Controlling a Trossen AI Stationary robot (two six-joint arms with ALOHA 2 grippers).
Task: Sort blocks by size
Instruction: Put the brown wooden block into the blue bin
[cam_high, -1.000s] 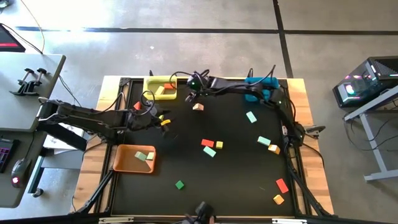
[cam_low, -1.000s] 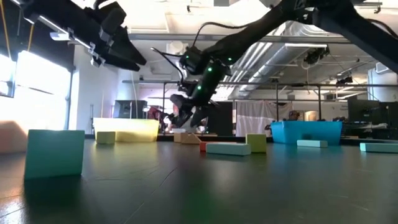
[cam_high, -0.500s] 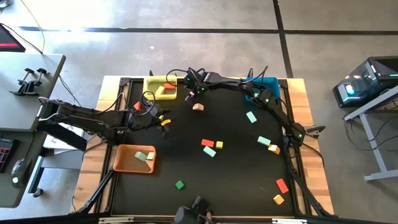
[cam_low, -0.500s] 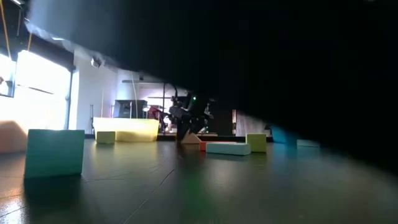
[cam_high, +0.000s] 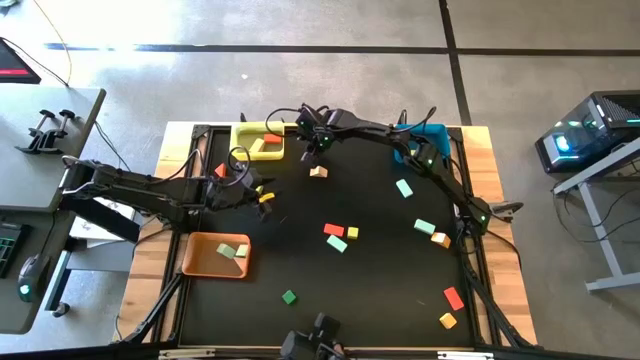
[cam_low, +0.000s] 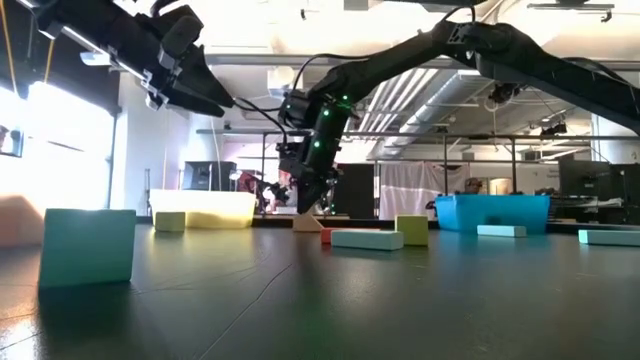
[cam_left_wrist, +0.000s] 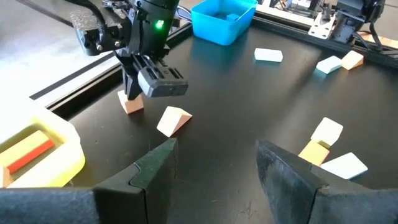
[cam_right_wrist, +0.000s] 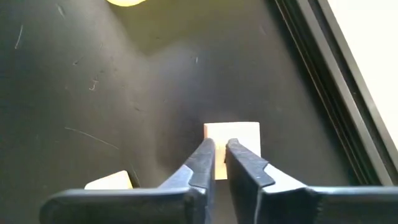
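My right gripper (cam_right_wrist: 219, 163) points down at the far left of the table, near the yellow bin (cam_high: 258, 140). Its fingers are shut just over a small tan cube (cam_right_wrist: 231, 138) that rests flat on the mat (cam_left_wrist: 131, 104). A tan wedge (cam_left_wrist: 174, 120) lies on its side close by (cam_high: 318, 172). My left gripper (cam_left_wrist: 214, 165) hangs open above the mat's left part with nothing between its fingers. Other blocks lie scattered: red and mint (cam_high: 335, 236), yellow (cam_high: 352, 232), green (cam_high: 289, 297), mint (cam_high: 404, 187). My right gripper comes at the tan cube from above. Its shut fingertips (cam_left_wrist: 132, 89) stand at the cube's top face (cam_right_wrist: 239, 130). Whether they touch it, I cannot tell. The cube sits flat on the mat, and nothing shows between the fingers.
An orange bin (cam_high: 197, 262) at the near left holds a mint and a tan block. The yellow bin holds a red block (cam_high: 272, 138). A blue bin (cam_high: 425, 132) stands at the far right. More blocks lie at the right (cam_high: 432, 232) and near right (cam_high: 452, 298).
My right gripper has shifted slightly toward the far edge over the tan cube. Its fingers were spread in the low view a second ago and now stand together. Something dark moved past the low camera, darkening that view for a moment. No block has moved.
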